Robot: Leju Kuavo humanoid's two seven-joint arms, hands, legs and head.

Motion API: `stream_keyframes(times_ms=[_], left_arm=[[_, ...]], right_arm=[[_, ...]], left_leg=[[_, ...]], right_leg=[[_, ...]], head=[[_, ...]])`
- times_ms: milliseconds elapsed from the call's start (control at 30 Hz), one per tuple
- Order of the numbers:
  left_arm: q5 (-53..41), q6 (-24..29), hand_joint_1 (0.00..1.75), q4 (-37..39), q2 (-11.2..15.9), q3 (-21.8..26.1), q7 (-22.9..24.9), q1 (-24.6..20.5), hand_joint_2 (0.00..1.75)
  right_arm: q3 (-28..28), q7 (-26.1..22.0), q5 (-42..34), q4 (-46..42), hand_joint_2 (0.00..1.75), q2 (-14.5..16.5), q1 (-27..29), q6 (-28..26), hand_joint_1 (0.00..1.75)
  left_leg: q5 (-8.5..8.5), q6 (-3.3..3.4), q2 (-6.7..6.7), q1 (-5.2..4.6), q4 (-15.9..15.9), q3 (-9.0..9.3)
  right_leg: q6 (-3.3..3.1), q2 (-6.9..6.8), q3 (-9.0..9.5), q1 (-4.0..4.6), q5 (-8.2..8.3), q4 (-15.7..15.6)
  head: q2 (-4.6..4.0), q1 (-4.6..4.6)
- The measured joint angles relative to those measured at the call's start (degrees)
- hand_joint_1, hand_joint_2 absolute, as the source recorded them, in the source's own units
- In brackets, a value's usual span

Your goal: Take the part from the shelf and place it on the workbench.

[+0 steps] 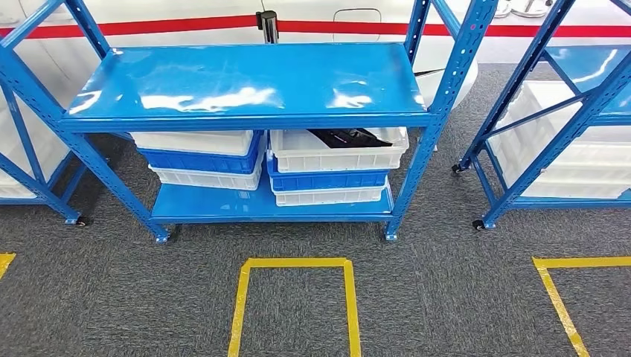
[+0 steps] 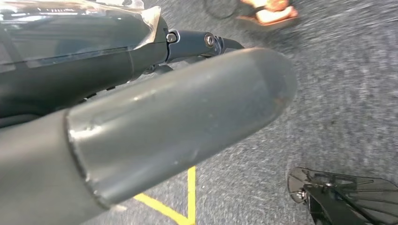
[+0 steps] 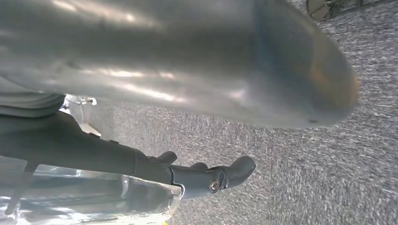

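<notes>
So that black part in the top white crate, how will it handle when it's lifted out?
The black part looks long, flat and glossy, so probably rigid but possibly slippery. It lies low inside the white crate under the blue shelf, so lifting room seems tight.

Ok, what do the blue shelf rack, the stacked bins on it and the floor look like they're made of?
Blue shelf rack: likely painted metal; glossy top with glare, perforated uprights.
White bins and blue bins: probably moulded plastic, smooth and matte, with ribbed rims.
Floor: seemingly grey carpet with a speckled weave, marked with yellow tape.
</notes>
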Motion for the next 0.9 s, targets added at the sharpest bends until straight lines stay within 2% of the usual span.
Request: stream_keyframes(times_ms=[67,133,267,400,433,567,600,633,733,767,900], left_arm=[[-0.01,-0.01,0.0,0.0,-0.04,0.0,-0.11,-0.07,0.0],[-0.01,-0.01,0.0,0.0,-0.12,0.02,-0.15,0.02,0.0],[0.0,0.07,0.0,0.0,-0.13,0.07,-0.2,0.09,0.0],[-0.02,0.11,0.0,0.0,-0.19,0.16,-0.39,0.09,0.0],[-0.02,0.11,0.0,0.0,-0.2,0.18,-0.53,0.09,0.0],[0.0,0.11,0.0,0.0,-0.22,0.21,-1.08,0.06,1.75],[0.0,0.12,0.0,0.0,-0.22,0.21,-1.16,0.06,1.75],[-0.01,0.14,0.0,0.0,-0.22,0.21,-1.23,0.06,1.75],[-0.74,0.77,0.0,0.0,-0.22,0.2,-1.23,0.08,1.75],[-1.21,1.28,0.0,0.0,-0.22,0.15,-1.19,0.08,1.75],[-1.9,3.36,0.0,-0.01,-0.24,-0.09,-1.14,0.11,1.75]], right_arm=[[0.02,0.29,1.29,0.0,0.0,-0.11,-0.02,-0.19,0.0],[0.32,0.82,2.65,0.0,0.0,-0.24,-0.03,-0.46,0.0],[1.13,1.07,3.6,0.0,0.0,-0.33,-0.08,-0.92,0.0],[1.44,1.03,3.8,0.0,1.75,-0.26,-0.05,-1.07,0.0],[1.46,1.02,3.86,0.0,1.75,-0.22,-0.05,-1.17,0.0],[1.67,1.01,4.18,0.0,1.75,0.03,-0.06,-1.69,0.0],[1.77,1.0,4.23,0.0,1.75,0.07,-0.05,-1.77,0.0],[1.86,0.93,4.26,0.0,1.31,0.1,-0.05,-1.8,0.0],[2.03,0.61,4.41,0.0,1.31,0.12,-0.04,-1.89,0.0],[2.11,0.5,4.45,0.0,1.75,0.12,-0.04,-1.95,0.0],[2.28,-0.17,3.52,-0.01,1.75,0.21,0.01,-2.01,0.0]], left_leg=[[0.11,-0.29,-0.08,-0.27,-0.96,0.13],[0.21,-0.43,-0.13,-0.59,-1.1,0.09],[0.43,0.2,-0.16,-1.25,-1.05,-0.15],[0.62,0.52,-0.16,-1.51,-0.96,-0.42],[0.61,0.52,-0.16,-1.52,-0.95,-0.42],[0.54,0.61,-0.16,-1.55,-0.94,-0.45],[0.52,0.64,-0.15,-1.54,-0.95,-0.46],[0.51,0.65,-0.15,-1.54,-0.95,-0.46],[0.52,0.65,-0.16,-1.5,-0.95,-0.47],[0.52,0.65,-0.15,-1.49,-0.95,-0.47],[0.54,0.64,-0.16,-1.41,-0.95,-0.46]], right_leg=[[0.16,0.0,-0.53,0.45,-0.29,0.14],[0.34,-0.12,-0.89,0.56,-0.49,0.21],[1.03,-0.16,-0.81,0.29,-0.12,0.18],[1.35,-0.15,-0.76,0.06,0.09,0.17],[1.36,-0.15,-0.79,0.01,0.1,0.16],[1.36,-0.15,-0.82,-0.12,0.08,0.13],[1.36,-0.15,-0.82,-0.12,0.08,0.13],[1.36,-0.15,-0.83,-0.12,0.08,0.12],[1.36,-0.16,-0.83,-0.11,0.08,0.12],[1.36,-0.16,-0.83,-0.1,0.08,0.12],[1.35,-0.15,-0.83,-0.04,0.09,0.13]], head=[[0.0,0.04],[-0.01,0.04],[-0.01,0.04],[-0.01,0.04],[-0.01,0.04],[-0.01,0.03],[-0.01,0.03],[0.0,0.03],[-0.01,0.03],[-0.01,0.03],[-0.01,0.03]])
